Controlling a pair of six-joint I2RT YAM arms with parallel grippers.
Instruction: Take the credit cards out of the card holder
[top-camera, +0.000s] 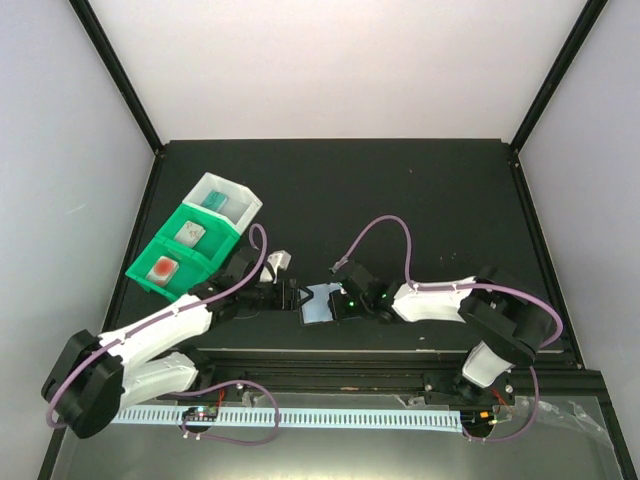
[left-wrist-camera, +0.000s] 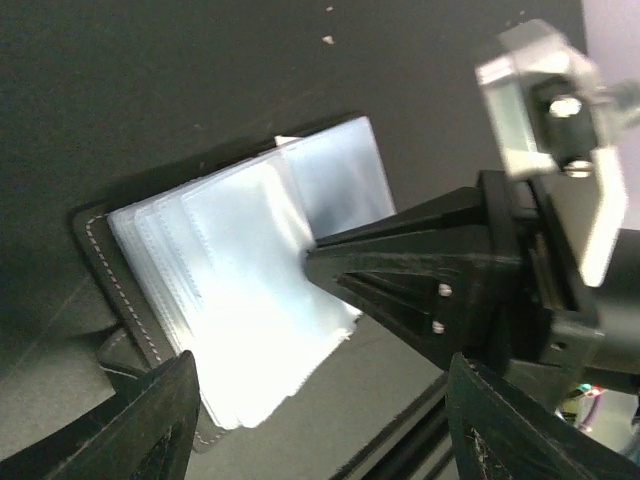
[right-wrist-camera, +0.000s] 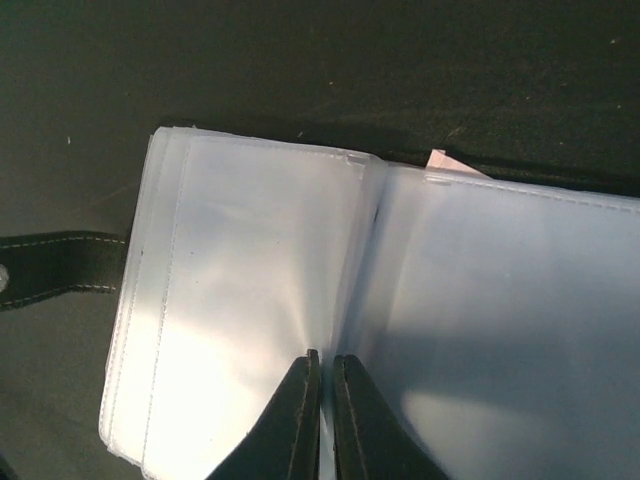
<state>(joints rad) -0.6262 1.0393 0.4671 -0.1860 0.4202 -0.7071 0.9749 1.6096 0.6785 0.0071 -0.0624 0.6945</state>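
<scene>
Okay, one card holder (top-camera: 322, 303) lies open on the black tabletop (top-camera: 420, 200), near the front edge and roughly centre, between the two hands. Its black cover (left-wrist-camera: 100, 270) is underneath and its clear plastic pockets (left-wrist-camera: 250, 290) fan out on top; there are several, but the exact count is unclear.

The right hand (right-wrist-camera: 322, 400) has its fingers pressed nearly together, pinching one plastic pocket of the card holder. The left hand (left-wrist-camera: 320, 400) has its two fingers spread wide, sits just left of the holder and grips nothing.

Three credit cards are out, in the bins (top-camera: 142, 270) at the far left, one per compartment:
- teal card (top-camera: 215, 201) in the white compartment
- pale card (top-camera: 189, 234) in the middle green one
- red-marked card (top-camera: 164, 269) in the nearest green one

One small white corner (right-wrist-camera: 447, 160) pokes out behind a pocket's edge; what it belongs to is unclear.
</scene>
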